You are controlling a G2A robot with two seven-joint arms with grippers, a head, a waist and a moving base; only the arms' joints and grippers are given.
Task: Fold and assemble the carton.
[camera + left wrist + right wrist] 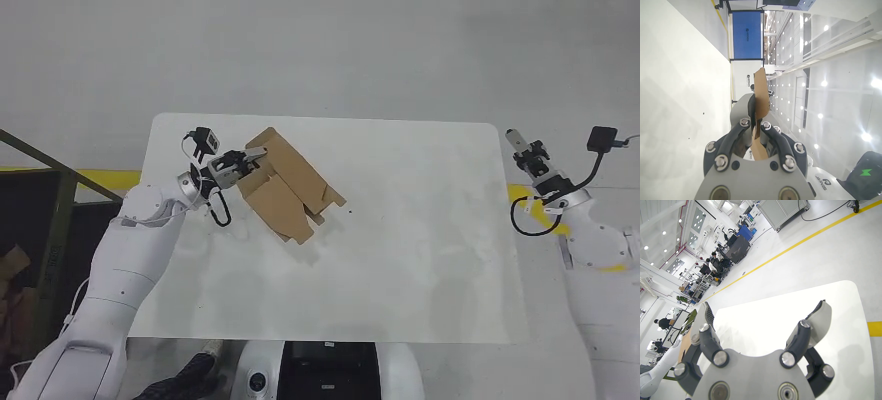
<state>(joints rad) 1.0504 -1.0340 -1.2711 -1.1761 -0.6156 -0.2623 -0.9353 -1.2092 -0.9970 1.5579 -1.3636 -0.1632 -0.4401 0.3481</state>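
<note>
The carton (285, 187) is a brown cardboard blank, only partly folded, held up by the left hand above the far left part of the white desk (420, 250). In the top view it runs slantwise, from an end close to the desk's far edge toward a nearer, right end where short flaps stick out. Creases divide it into long panels.

The left hand (247, 160) is at the carton's far left edge, closed on the cardboard there. In the left wrist view its fingers (751, 106) press a thin sheet of the carton (761, 89) between them. The sheet stands edge-on, reaches past the fingertips and also runs back toward the palm.

The right hand (526, 146) hangs well apart from the carton, just beyond the desk's right edge near its far right corner. In the right wrist view its 2 fingers (821, 313) are spread wide with nothing between them, and the desk's bare white top lies beyond them. A yellow line (522, 192) on the floor meets the desk's right edge just nearer than this hand
</note>
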